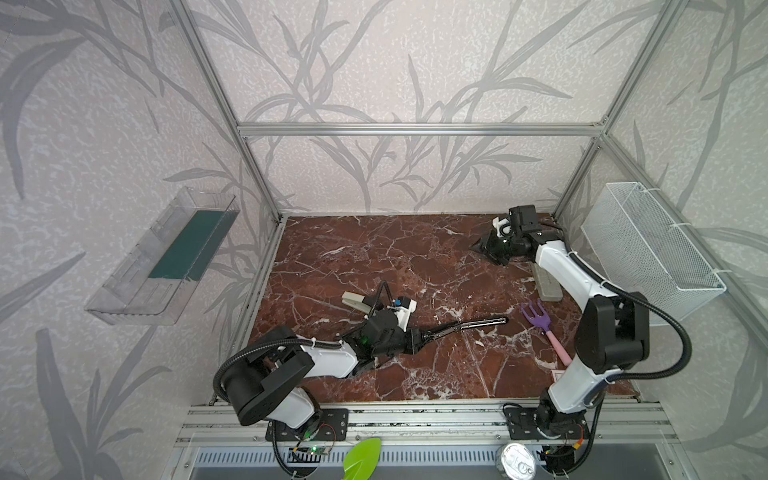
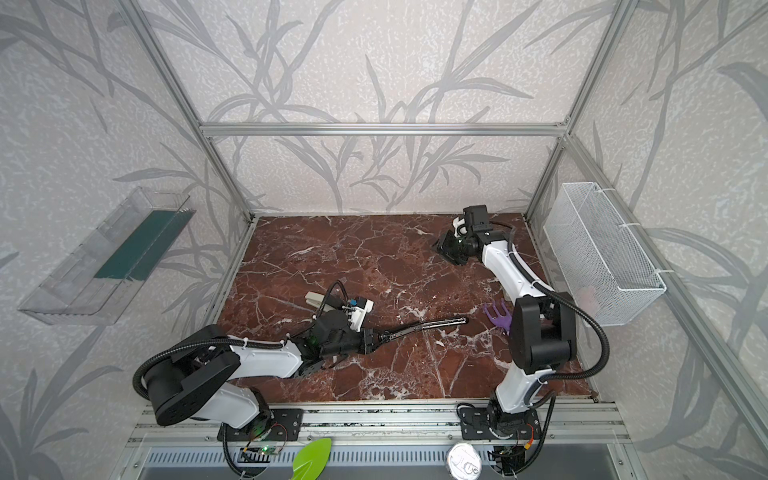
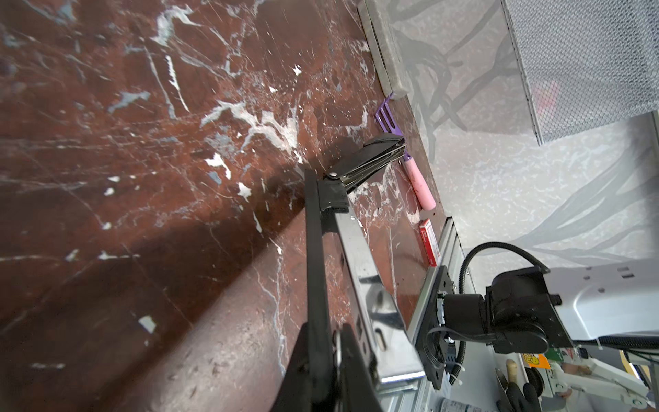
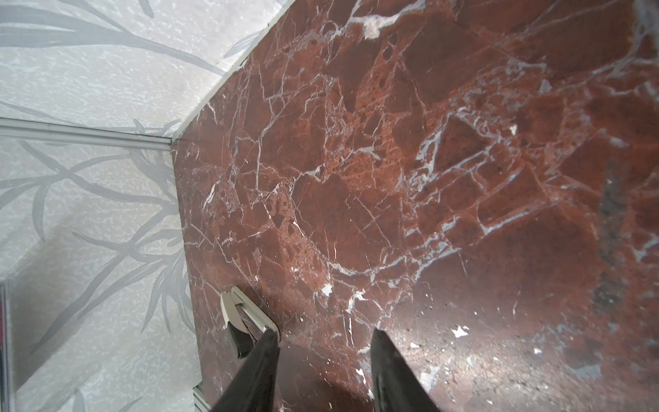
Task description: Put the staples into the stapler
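Observation:
My left gripper [image 1: 419,336] [image 3: 337,342] is shut on the front end of the black stapler's base, which reaches right just above the marble. In the left wrist view the stapler [image 3: 317,249] is swung open, with its chrome magazine [image 3: 360,264] bare. The staples [image 3: 428,242], a small red and white box, lie at the table's front right edge, mostly hidden behind the right arm in a top view [image 1: 559,376]. My right gripper [image 1: 478,247] [image 4: 324,333] hangs open and empty over the far right of the table.
A grey block [image 1: 548,286] and a purple and pink toy rake [image 1: 540,322] lie at the right. A beige and black device [image 1: 355,300] [image 4: 246,321] lies behind my left wrist. A wire basket [image 1: 648,245] hangs on the right wall, a clear tray [image 1: 166,257] on the left.

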`<state>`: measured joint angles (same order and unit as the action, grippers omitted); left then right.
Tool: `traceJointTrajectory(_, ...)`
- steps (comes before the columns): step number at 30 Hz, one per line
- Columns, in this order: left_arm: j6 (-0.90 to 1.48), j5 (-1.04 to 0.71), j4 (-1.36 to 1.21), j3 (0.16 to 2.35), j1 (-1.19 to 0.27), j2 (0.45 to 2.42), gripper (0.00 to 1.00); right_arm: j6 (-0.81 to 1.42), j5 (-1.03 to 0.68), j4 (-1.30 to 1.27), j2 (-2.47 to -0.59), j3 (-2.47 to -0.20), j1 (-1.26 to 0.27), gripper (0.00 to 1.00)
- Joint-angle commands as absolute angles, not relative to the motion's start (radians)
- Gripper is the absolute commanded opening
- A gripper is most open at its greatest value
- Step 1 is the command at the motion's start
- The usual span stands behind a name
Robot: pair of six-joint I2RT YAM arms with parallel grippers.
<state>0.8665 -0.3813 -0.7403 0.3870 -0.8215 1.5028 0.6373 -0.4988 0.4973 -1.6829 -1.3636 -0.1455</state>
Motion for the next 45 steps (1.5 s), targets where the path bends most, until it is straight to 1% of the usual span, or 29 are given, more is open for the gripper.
traceJointTrajectory(1, 0.927, -0.314, -0.811, 0.364, -0.789, 1.541, 0.00, 0.578, -0.476, 0.490, -1.583, -1.275, -0.163, 0.43)
traceJointTrajectory(9, 1.031, -0.299, -1.038, 0.333, -0.741, 1.693, 0.00, 0.577, -0.428, 0.449, -1.365, -1.037, -0.202, 0.40)
traceJointTrajectory(14, 1.074, -0.263, -1.141, 0.330, -0.730, 1.791, 0.00, 0.566, -0.387, 0.457, -1.296, -0.944, -0.256, 0.39)
traceJointTrajectory(18, 1.105, -0.234, -1.181, 0.322, -0.718, 1.844, 0.00, 0.575, -0.353, 0.435, -1.283, -0.868, -0.307, 0.39)
traceJointTrajectory(27, 1.156, -0.225, -1.215, 0.311, -0.703, 1.924, 0.00, 0.609, -0.342, 0.345, -1.375, -0.834, -0.344, 0.40)
traceJointTrajectory(30, 1.167, -0.222, -1.202, 0.303, -0.701, 1.930, 0.00, 0.621, -0.323, 0.304, -1.425, -0.857, -0.343, 0.43)
traceJointTrajectory(35, 1.179, -0.231, -1.205, 0.301, -0.698, 1.948, 0.00, 0.661, -0.276, 0.256, -1.565, -0.948, -0.345, 0.49)
traceJointTrajectory(38, 1.184, -0.236, -1.215, 0.302, -0.696, 1.960, 0.00, 0.686, -0.272, 0.243, -1.653, -1.016, -0.352, 0.50)
traceJointTrajectory(45, 1.198, -0.245, -1.266, 0.294, -0.689, 1.991, 0.00, 0.754, -0.200, 0.268, -1.812, -1.140, -0.367, 0.52)
